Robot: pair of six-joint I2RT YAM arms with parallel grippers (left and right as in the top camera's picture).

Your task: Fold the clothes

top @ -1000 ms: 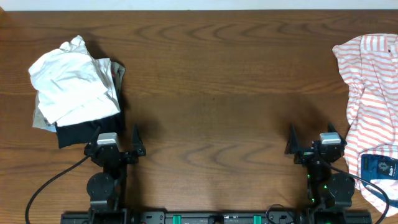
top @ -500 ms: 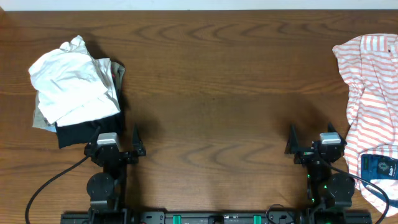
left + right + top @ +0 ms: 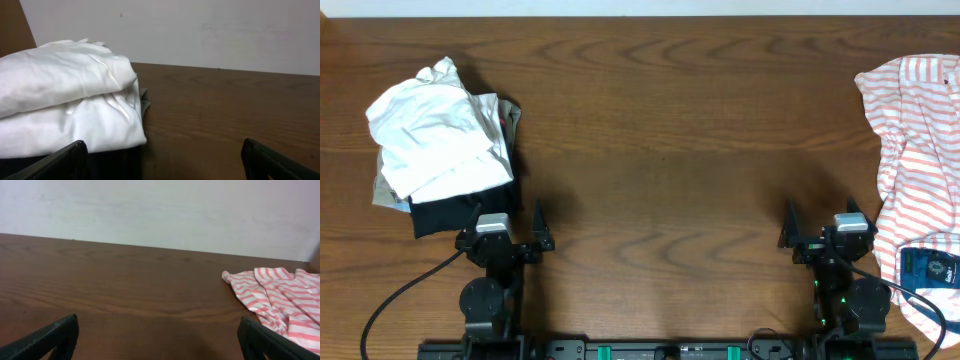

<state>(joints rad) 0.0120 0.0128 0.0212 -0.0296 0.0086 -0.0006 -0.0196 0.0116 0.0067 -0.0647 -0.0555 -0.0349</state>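
The clothes lie in two places. At the left is a crumpled pile [image 3: 435,135]: white garments on top, a black one [image 3: 445,212] under them, a khaki edge [image 3: 382,195] at the side. A coral-and-white striped shirt [image 3: 920,150] is spread at the right edge. My left gripper [image 3: 504,214] rests open at the front, just below the pile. In the left wrist view the white fabric [image 3: 65,100] fills the left side over the black garment [image 3: 110,160], and the left gripper [image 3: 162,160] holds nothing. My right gripper [image 3: 820,216] stands open beside the striped shirt [image 3: 280,295]; the right gripper [image 3: 157,337] holds nothing.
Brown wooden table [image 3: 670,120] runs between the two heaps. A dark blue label [image 3: 930,268] lies on the striped shirt near the front right. Black cables trail from both arm bases at the front edge. A pale wall stands behind the table.
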